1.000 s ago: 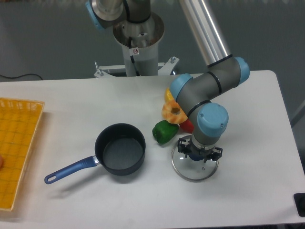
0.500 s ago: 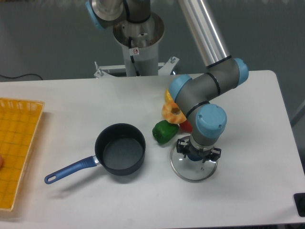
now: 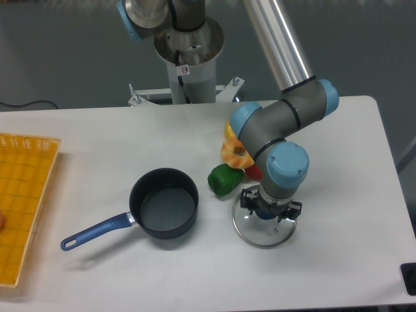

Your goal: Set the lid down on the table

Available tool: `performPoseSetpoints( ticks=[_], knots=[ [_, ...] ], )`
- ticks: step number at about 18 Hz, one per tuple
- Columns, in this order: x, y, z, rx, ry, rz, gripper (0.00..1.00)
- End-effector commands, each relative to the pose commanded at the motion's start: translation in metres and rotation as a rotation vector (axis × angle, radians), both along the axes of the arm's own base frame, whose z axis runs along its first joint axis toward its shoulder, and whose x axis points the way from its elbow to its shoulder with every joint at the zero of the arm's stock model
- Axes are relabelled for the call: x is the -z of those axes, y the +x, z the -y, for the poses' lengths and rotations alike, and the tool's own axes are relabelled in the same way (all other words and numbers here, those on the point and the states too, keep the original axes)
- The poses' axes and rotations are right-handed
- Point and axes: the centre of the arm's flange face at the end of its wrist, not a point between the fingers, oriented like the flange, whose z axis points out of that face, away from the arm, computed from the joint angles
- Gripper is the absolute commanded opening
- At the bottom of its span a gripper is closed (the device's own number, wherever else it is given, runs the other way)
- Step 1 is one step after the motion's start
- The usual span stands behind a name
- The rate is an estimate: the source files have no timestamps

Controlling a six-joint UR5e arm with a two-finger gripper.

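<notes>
1. White table (image 3: 338,162) is sitting under me, grey wall behind.
2. Lid (image 3: 264,233) is lying flat on the table, right of the saucepan (image 3: 164,203).
3. My gripper (image 3: 271,210) is pointing straight down over the lid's knob; can't tell if my jaws are gripping it.
4. Green pepper (image 3: 224,179) is sitting just far-left of the lid.
5. Yellow tray (image 3: 23,201) is lying at the left edge.

Table (image 3: 97,140): plain white. Lid (image 3: 263,229): clear glass, thin silver rim, dark blue knob. Saucepan (image 3: 162,205): dark blue-black body, bright blue handle. Tray (image 3: 23,195): yellow-orange mesh grid. Pepper (image 3: 224,179): glossy green. Beside it, 1 yellow-orange piece (image 3: 235,153) and 1 red piece (image 3: 255,172). Arm (image 3: 286,117): grey links, light blue joint caps. Gripper (image 3: 270,211): black.
</notes>
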Motion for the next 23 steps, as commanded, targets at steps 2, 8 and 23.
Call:
performPoseSetpoints(
  ticks=[2,8,23],
  knots=[
    [-0.002,0.000,0.000,0.000,0.001,-0.001,0.81],
    [-0.022,0.002,0.000,0.003,0.017,-0.027,0.99],
    [-0.083,-0.008,0.031,0.043,0.044,-0.084,1.00]
  ],
)
